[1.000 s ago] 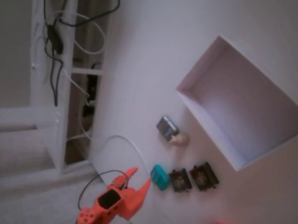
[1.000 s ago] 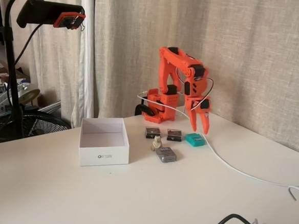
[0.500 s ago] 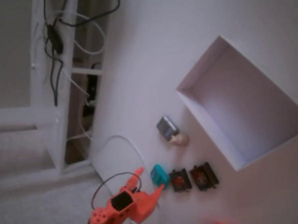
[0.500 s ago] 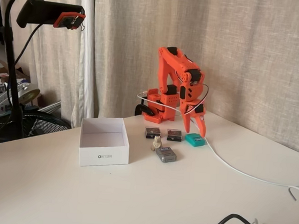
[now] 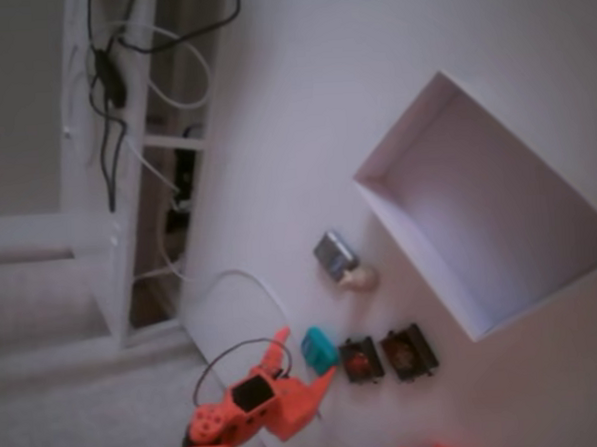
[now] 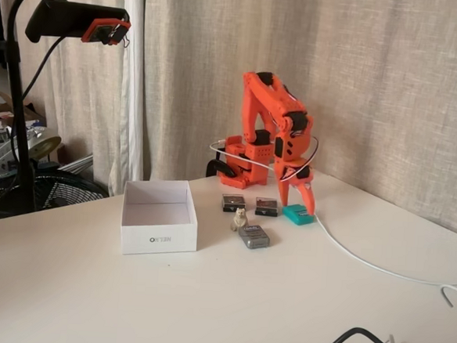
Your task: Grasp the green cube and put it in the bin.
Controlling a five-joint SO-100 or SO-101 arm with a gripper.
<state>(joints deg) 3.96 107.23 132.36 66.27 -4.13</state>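
Observation:
The green cube (image 5: 319, 350) (image 6: 297, 216) is a small teal block lying on the white table, at the end of a row with two dark square items. My orange gripper (image 5: 307, 353) (image 6: 296, 201) hangs just over it, open, one finger on each side of the cube's top. Whether the fingertips touch the cube cannot be told. The bin (image 5: 404, 130) (image 6: 159, 233) is a large white open box with nothing in it, standing apart from the cube beyond the small objects.
Two dark square items (image 5: 361, 360) (image 6: 267, 206) lie beside the cube. A shiny grey-blue block (image 5: 334, 253) (image 6: 253, 236) and a small beige figure (image 5: 359, 276) (image 6: 240, 218) sit between cube and bin. A white cable (image 6: 363, 261) runs past the cube.
The gripper has swung over toward the green cube and come down, so its open fingers now straddle the cube. The cube and other objects have not moved.

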